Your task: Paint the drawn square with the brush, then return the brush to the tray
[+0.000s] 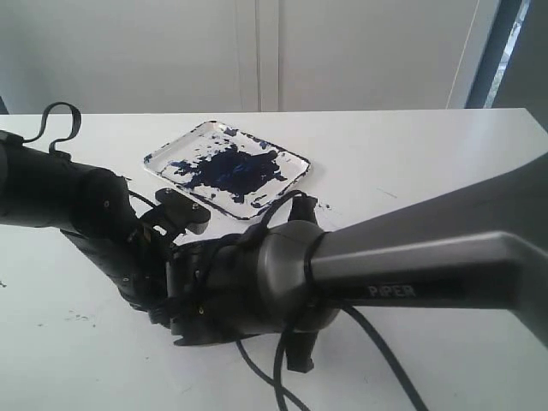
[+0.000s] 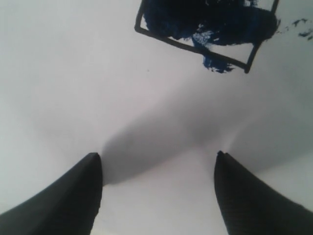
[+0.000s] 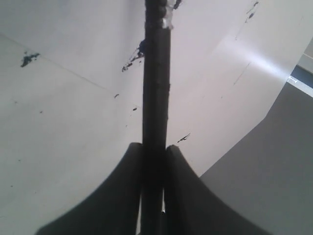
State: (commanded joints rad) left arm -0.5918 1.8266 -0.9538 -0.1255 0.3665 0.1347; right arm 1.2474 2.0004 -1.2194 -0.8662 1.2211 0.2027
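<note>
1. The right arm (image 1: 411,265) reaches in from the right across the foreground, its wrist bent low over the white bench (image 1: 411,163).
2. The right tool (image 3: 155,147) is clamped tight on the brush (image 3: 156,88) — the black shaft runs straight out from the grip, with the pale band toward its far end.
3. The left arm (image 1: 77,201) slants down from the left, close beside the right wrist. The left tool (image 2: 157,155) is spread wide and holds nothing.
4. The drawn square (image 2: 205,29), blotched dark blue inside, lies ahead of the left tool — the tray (image 1: 175,150) sits farther back on the bench.

Clear rounded tray (image 1: 190,144) blotched dark blue-black, black-outlined drawn square (image 2: 205,24) filled blotchy dark blue, thin black brush (image 3: 156,88) banded pale, white tabletop (image 1: 419,154) speckled dark.
</note>
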